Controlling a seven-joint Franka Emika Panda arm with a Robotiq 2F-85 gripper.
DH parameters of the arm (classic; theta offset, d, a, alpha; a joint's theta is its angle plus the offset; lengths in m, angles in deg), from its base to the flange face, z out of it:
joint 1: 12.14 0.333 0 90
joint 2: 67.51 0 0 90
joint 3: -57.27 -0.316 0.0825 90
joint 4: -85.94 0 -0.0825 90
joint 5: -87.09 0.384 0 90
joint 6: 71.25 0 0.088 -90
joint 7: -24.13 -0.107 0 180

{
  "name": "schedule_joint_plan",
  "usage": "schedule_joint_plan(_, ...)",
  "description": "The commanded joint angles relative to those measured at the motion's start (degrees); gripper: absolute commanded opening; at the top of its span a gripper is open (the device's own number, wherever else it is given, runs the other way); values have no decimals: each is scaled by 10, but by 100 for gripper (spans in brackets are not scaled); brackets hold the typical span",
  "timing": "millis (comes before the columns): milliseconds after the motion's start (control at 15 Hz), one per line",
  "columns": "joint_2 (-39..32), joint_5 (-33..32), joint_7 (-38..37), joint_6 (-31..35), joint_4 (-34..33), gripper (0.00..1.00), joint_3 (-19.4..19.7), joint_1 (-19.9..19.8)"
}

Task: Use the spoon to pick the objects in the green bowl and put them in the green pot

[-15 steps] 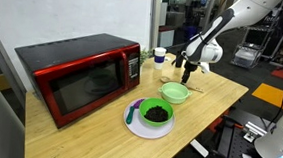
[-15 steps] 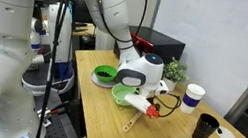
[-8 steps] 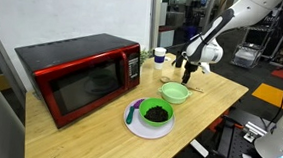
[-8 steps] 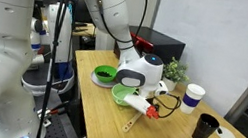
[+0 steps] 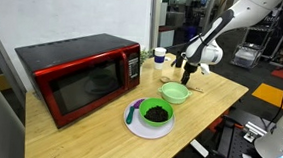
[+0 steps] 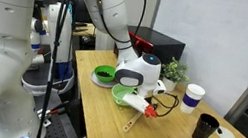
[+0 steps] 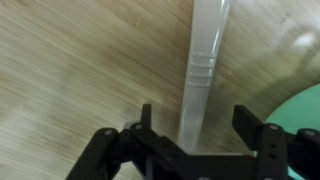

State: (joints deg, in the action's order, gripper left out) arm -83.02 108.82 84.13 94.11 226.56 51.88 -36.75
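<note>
Wooden table (image 5: 87, 135), lab bg. Grasp step: gripper (image 7: 195, 125) low over spoon (image 7: 203, 60), jaws apart astride handle, no grip yet. Lying flat beside green bowl (image 5: 175, 92). Next: close, lift, scoop, tip into pot (image 5: 156, 112).

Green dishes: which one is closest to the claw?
The light lime-green bowl, right beside the claw. The darker green pot with the dark inside sits farther off, on a white plate.

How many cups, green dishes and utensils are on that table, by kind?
Cups: 2, a white cup and a black cup
Green dishes: 2, the green bowl and the green pot
Utensils: 2, the spoon and a blue utensil
Total: 6
</note>
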Motion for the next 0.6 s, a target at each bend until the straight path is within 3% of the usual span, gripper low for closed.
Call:
schedule_joint_plan(0,4,5,13,25,12,53,-6,-3)
schedule_joint_plan(467,4,2,7,34,15,4,-4,-2)
schedule_joint_plan(533,5,3,5,35,15,1,-3,-2)
